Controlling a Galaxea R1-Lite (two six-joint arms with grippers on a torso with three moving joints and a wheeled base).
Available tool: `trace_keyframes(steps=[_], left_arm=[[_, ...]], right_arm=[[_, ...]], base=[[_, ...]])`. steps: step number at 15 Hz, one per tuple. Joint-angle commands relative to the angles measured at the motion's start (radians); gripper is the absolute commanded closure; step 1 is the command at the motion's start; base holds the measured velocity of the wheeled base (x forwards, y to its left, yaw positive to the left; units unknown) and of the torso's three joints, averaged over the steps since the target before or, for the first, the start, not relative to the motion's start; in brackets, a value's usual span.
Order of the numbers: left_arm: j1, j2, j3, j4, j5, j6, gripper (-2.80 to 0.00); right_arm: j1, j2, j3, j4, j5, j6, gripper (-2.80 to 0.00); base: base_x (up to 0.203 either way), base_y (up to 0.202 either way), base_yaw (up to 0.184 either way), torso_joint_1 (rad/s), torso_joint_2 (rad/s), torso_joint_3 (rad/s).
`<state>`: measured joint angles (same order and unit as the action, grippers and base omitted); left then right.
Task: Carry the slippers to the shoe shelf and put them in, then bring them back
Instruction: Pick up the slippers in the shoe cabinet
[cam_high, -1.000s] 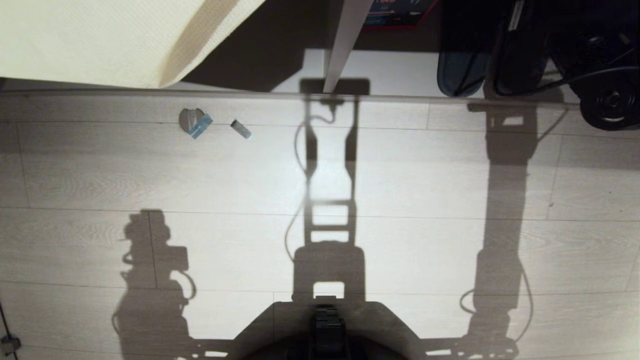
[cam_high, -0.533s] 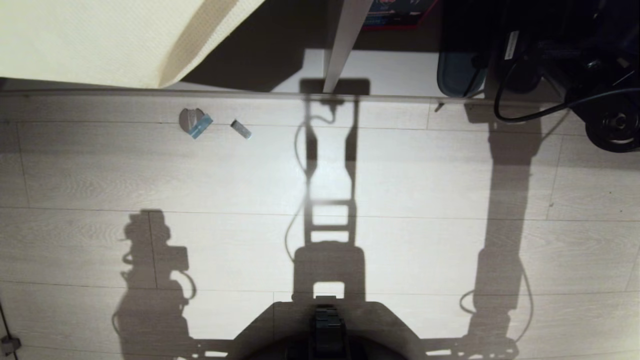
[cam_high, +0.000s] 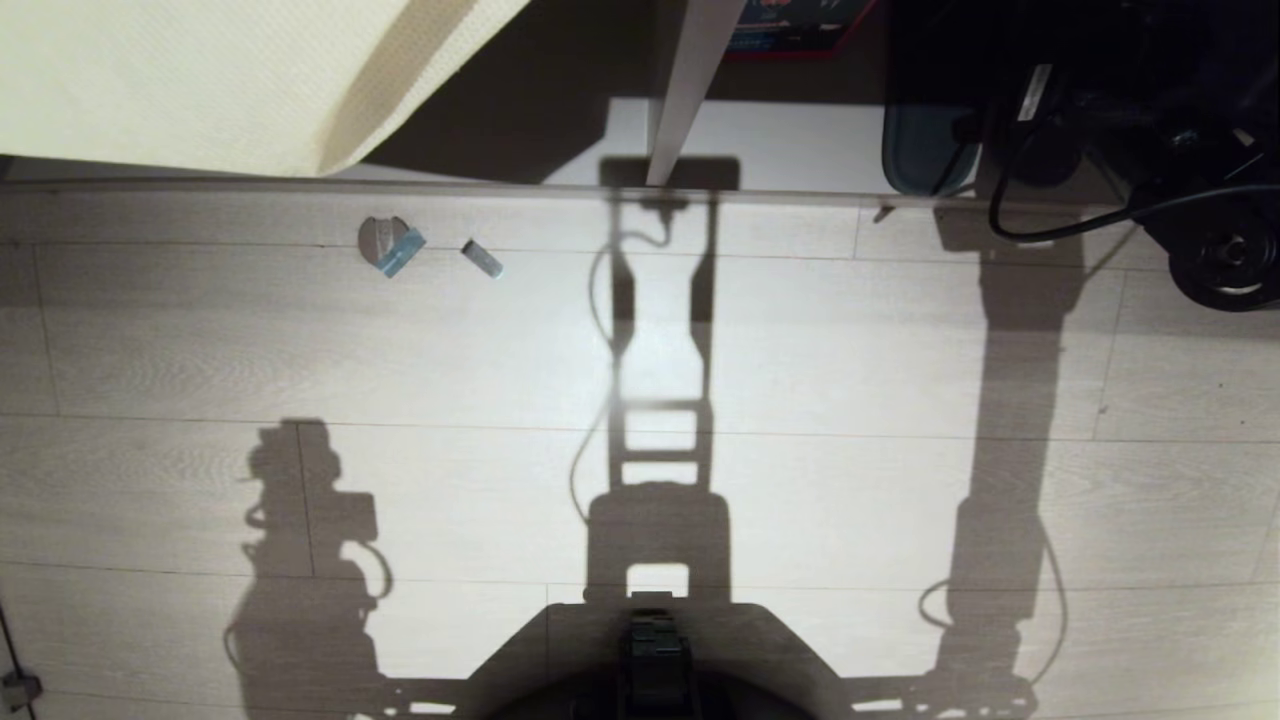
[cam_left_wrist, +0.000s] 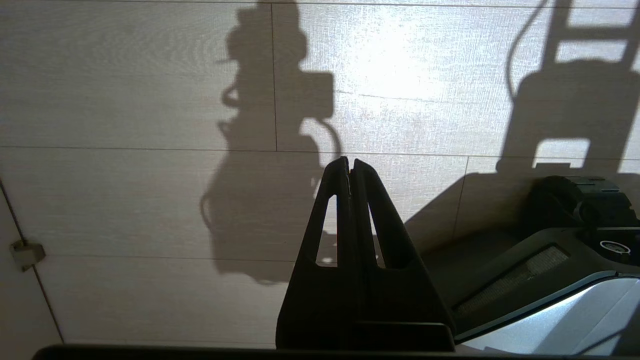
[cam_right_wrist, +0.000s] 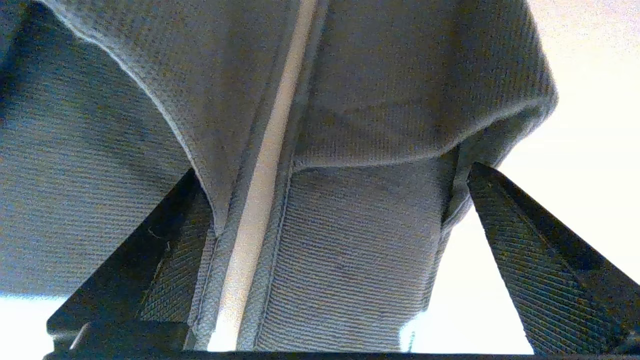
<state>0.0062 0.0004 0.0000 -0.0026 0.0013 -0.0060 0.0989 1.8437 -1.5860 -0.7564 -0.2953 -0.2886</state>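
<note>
Straddling one of the slippers (cam_right_wrist: 350, 200) w/ jaws spread wide, not yet clamped, the right gripper (cam_right_wrist: 330, 220) is judged at pickup for the return; left gripper (cam_left_wrist: 350, 165) is parked shut over the floor (cam_high: 800, 350); carrying, shelving are done, only the return remains.

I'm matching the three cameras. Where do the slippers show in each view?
Head view: slippers at top right, mostly hidden behind the right arm.
Left wrist view: not in it.
Right wrist view: slippers fill the frame, one between the open right end effector fingers.
Shared landmark: the pale shelf floor.
</note>
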Motion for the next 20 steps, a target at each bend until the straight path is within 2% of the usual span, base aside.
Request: trace_keyframes(steps=[1,4,9,20], left_arm=[[0.0,0.0,0.0,0.0,0.0,0.0,0.0],[0.001,0.0,0.0,0.0,0.0,-0.001,0.0],[0.0,0.0,0.0,0.0,0.0,0.0,0.0],[0.001,0.0,0.0,0.0,0.0,0.0,0.0]], right_arm=[[0.001,0.016,0.0,-0.014,-0.004,0.018,-2.8],[-0.001,0.037,-0.002,-0.024,-0.001,0.032,-2.8],[-0.011,0.097,-0.02,-0.165,0.011,0.058,-2.8],[-0.027,0.159,-0.049,-0.202,0.019,0.078,-2.8]], base=[[0.0,0.0,0.0,0.0,0.0,0.0],[0.0,0.0,0.0,0.0,0.0,0.0],[0.0,0.0,0.0,0.0,0.0,0.0],[0.0,0.0,0.0,0.0,0.0,0.0]])
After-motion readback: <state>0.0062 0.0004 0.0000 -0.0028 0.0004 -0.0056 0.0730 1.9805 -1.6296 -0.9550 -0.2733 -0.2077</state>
